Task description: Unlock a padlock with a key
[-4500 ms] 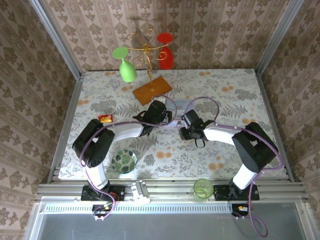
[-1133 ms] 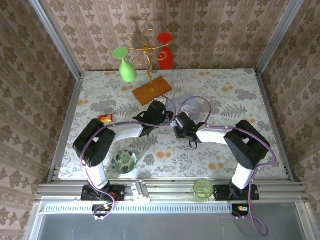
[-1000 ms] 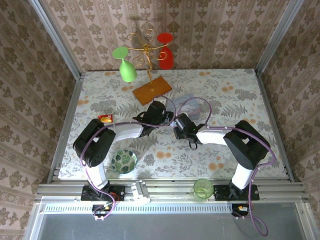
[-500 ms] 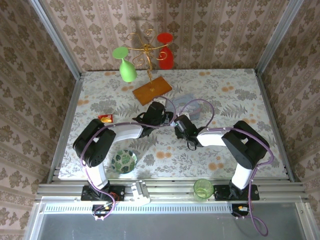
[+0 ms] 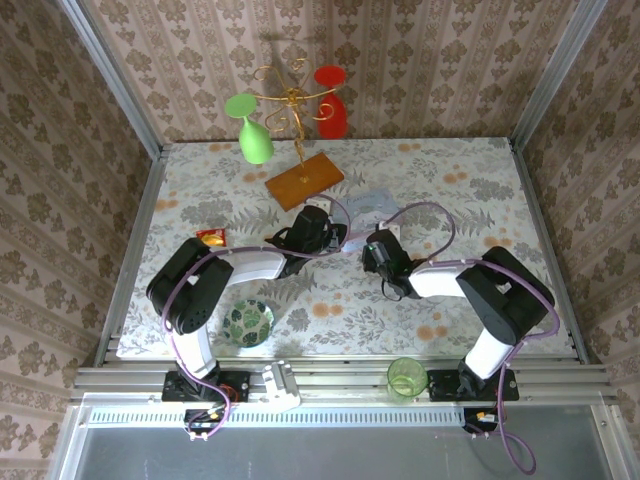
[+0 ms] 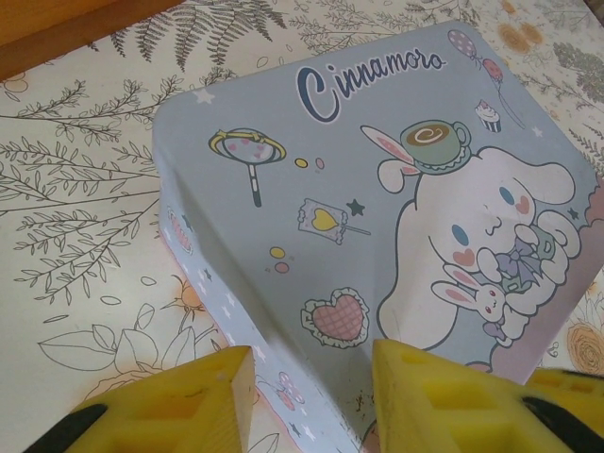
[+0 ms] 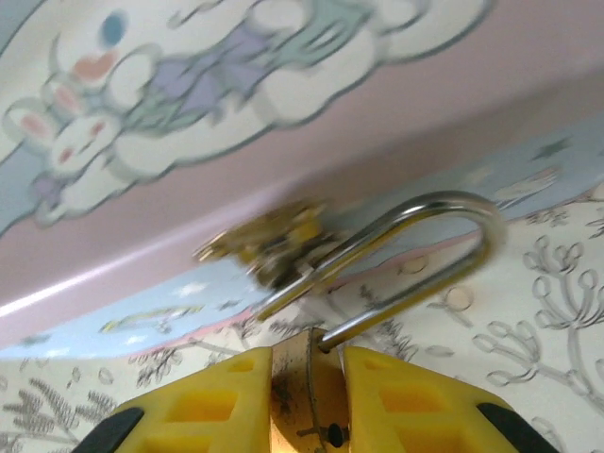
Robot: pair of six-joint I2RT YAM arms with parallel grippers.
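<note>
The padlock (image 7: pixel 308 382) is a small brass body with a silvery shackle (image 7: pixel 444 245). My right gripper (image 7: pixel 308 363) is shut on that body. The shackle loops up beside the brass hasp (image 7: pixel 274 245) on the front of the pale blue tin (image 6: pixel 377 189). One shackle leg enters the body and the other ends near the hasp. My left gripper (image 6: pixel 311 377) straddles a near corner of the tin, one finger on the side wall and one over the lid. From above, the two grippers (image 5: pixel 335 232) (image 5: pixel 373 243) meet at the tin (image 5: pixel 372 203). The key is hidden.
A wooden-based stand (image 5: pixel 303 180) with a green and a red glass is at the back. A snack packet (image 5: pixel 211 237) lies left, a patterned bowl (image 5: pixel 248 322) near the left arm, and a green cup (image 5: pixel 405 377) at the front edge.
My right gripper has closed on the padlock body and its wrist has shifted a little. The left arm has stayed at the tin.
</note>
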